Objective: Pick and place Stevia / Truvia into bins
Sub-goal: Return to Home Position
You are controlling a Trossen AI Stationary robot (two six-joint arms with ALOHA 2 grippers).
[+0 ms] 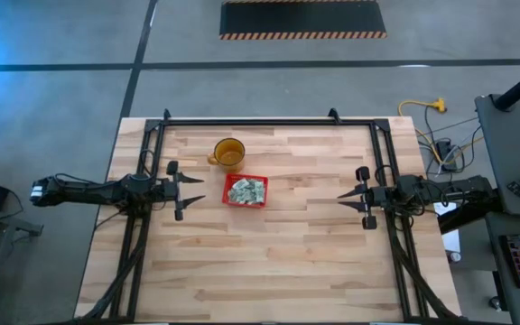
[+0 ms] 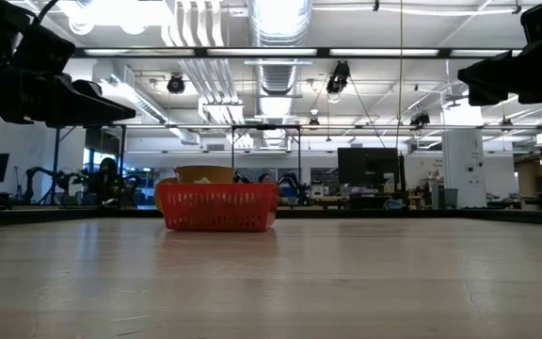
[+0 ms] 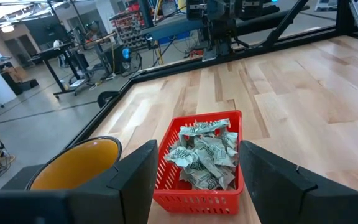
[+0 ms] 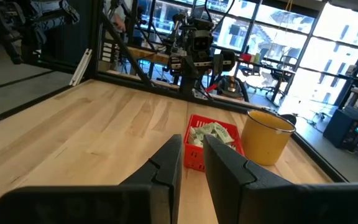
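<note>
The red basket (image 1: 246, 191) stands on the table left of centre, and pale green and white sachets (image 3: 204, 155) lie heaped inside it. I see no sachets on the table outside it. My left gripper (image 1: 197, 190) hovers open just left of the basket, above the table, with its fingers pointing at the basket (image 3: 197, 186). My right gripper (image 1: 341, 195) hangs shut over the table's right half, well away from the basket (image 4: 207, 149), and points toward it. In the low view the basket (image 2: 217, 207) sits on the tabletop and both arms are raised above it.
An amber-yellow cup (image 1: 229, 153) with a handle stands just beyond the basket toward the far edge, close to its far-left corner (image 3: 73, 165). A black frame (image 1: 269, 121) runs along the table's far edge and sides. Bare wood lies on the near half and between the basket and my right gripper.
</note>
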